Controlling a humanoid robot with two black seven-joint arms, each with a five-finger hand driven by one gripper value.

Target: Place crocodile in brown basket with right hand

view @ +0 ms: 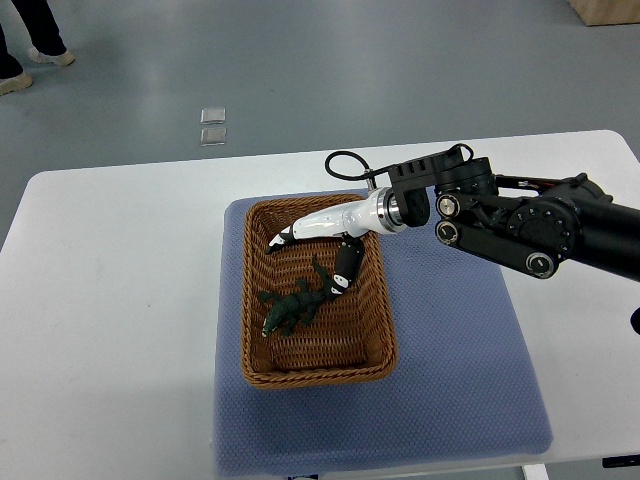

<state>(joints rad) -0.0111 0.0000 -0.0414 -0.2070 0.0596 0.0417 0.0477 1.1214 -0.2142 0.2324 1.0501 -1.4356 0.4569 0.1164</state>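
Hovering over brown basket (318, 377), right hand (325, 228) spread open, one fingertip (337, 288) beside crocodile (290, 308) lying inside

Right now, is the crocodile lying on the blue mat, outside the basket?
No, the crocodile lies inside the brown basket, on its woven floor, and not on the blue mat around it.

Grey floor (400, 60); white table (100, 300); blue mat (450, 350); cardboard box (607, 10) top right corner.
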